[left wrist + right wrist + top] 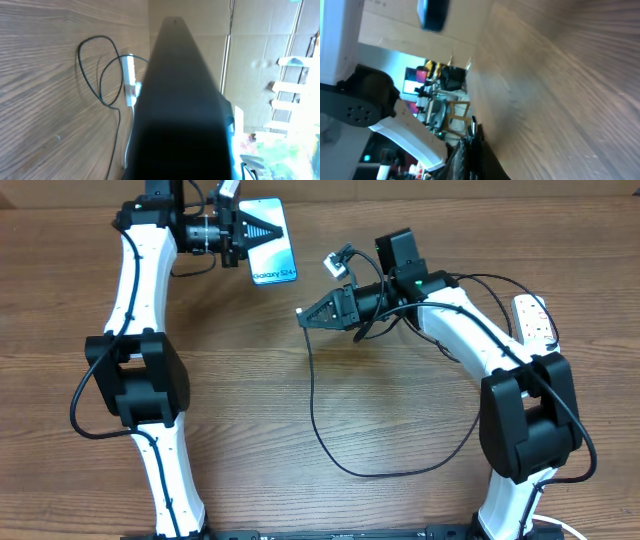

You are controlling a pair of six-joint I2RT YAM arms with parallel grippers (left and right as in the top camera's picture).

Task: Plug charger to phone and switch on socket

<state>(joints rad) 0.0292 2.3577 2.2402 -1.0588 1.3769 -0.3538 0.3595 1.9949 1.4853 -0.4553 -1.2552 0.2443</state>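
One phone [274, 260] sits pinched in the left gripper [276, 230]; right of the phone, the right gripper [303, 315] pinches one charger [312, 400]; one socket [535, 320] lies farther right

phone [272, 262]: far edge of table [400, 510], left of centre, in left gripper [278, 230] | charger [312, 395]: looped mid-table, right of phone – one end up at right gripper [303, 314] | socket [535, 315]: far right, just beside right arm [470, 330] – well apart from phone
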